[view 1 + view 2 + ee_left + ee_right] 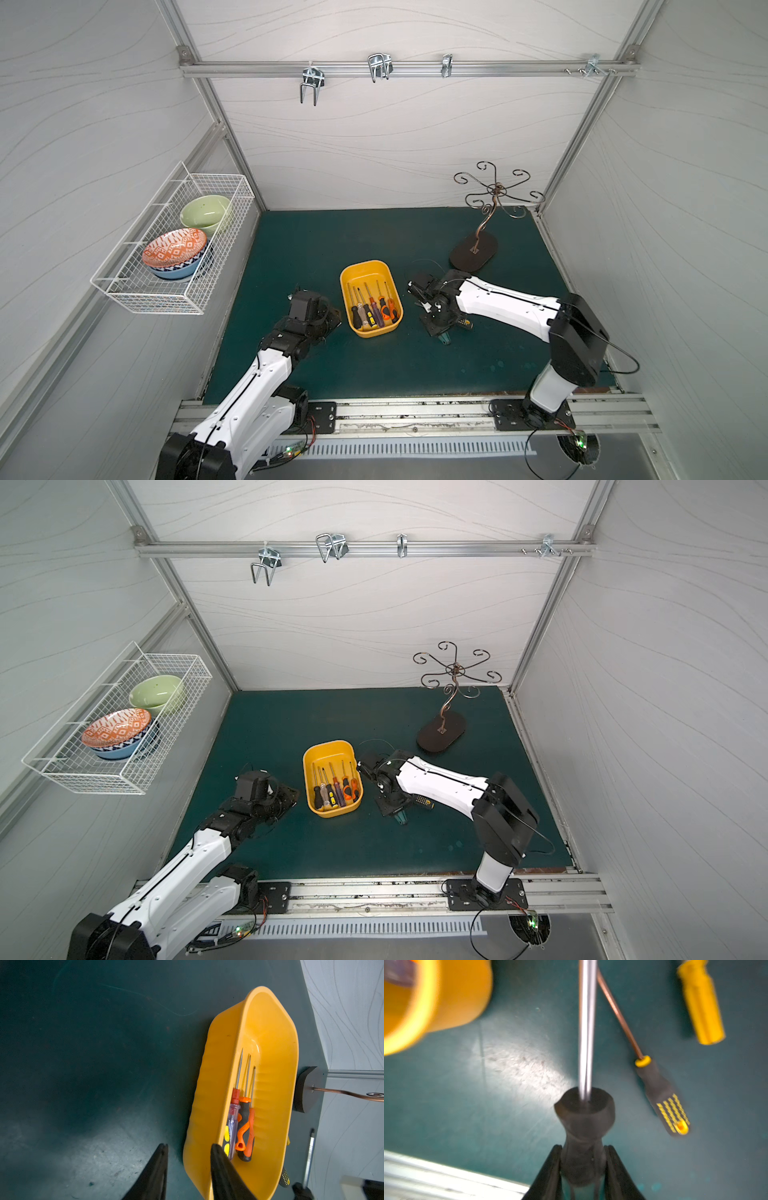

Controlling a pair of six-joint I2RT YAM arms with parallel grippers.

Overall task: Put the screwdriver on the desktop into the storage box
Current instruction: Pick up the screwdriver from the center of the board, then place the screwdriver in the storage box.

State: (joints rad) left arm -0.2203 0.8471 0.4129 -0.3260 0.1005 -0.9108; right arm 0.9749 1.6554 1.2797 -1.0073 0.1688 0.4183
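On the dark teal desktop (332, 241) stands the yellow storage box (371, 266) with several screwdrivers (372, 309) lying in it. My right gripper (583, 1151) is shut on the black and teal handle of a screwdriver (584, 1118), low over the desktop just right of the box (446, 1001). The steel shaft of that screwdriver points away from the jaws. Two other screwdrivers lie beside it: a black and yellow one (662, 1101) and a yellow-handled one (702, 1001). My left gripper (189, 1151) is open at the box's left side (207, 1105), its fingers both just short of the near wall.
A metal hook stand on a dark oval base (473, 251) is at the back right. A white wire basket (166, 249) with bowls hangs on the left wall. An aluminium rail (415, 411) runs along the desktop's front edge.
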